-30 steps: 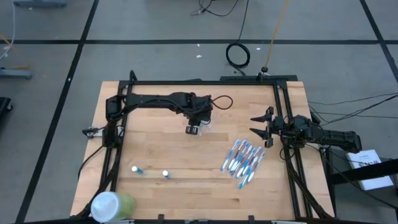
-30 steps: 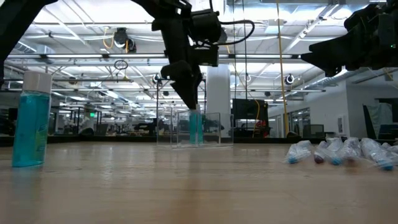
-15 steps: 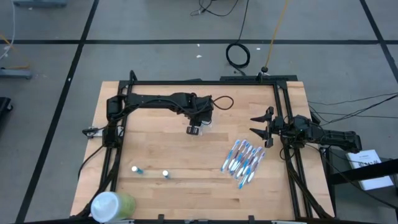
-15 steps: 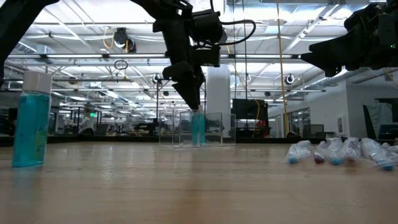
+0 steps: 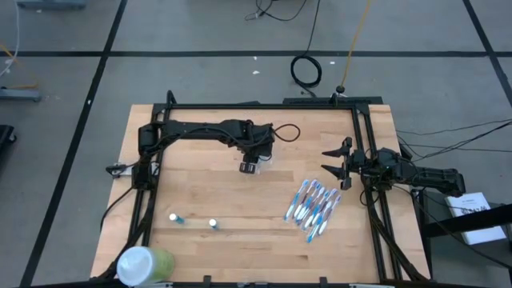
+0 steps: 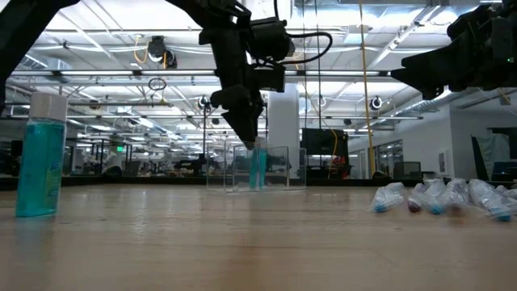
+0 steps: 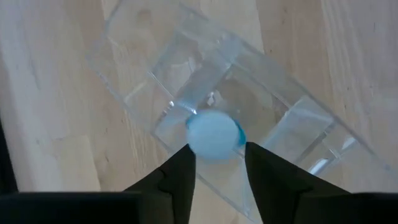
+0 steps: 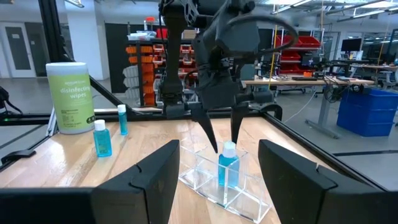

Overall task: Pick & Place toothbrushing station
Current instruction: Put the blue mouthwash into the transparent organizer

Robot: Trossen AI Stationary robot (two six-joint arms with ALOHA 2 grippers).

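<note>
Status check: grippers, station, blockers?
Left gripper at the teal tube standing in the clear holder. Right gripper open, parked right. Toothbrushes, two tubes loose on table. Nothing blocking.

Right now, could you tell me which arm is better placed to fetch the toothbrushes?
Right: the right gripper, jaws open, waits near the toothbrushes; the left gripper is occupied over the clear organizer.
</note>
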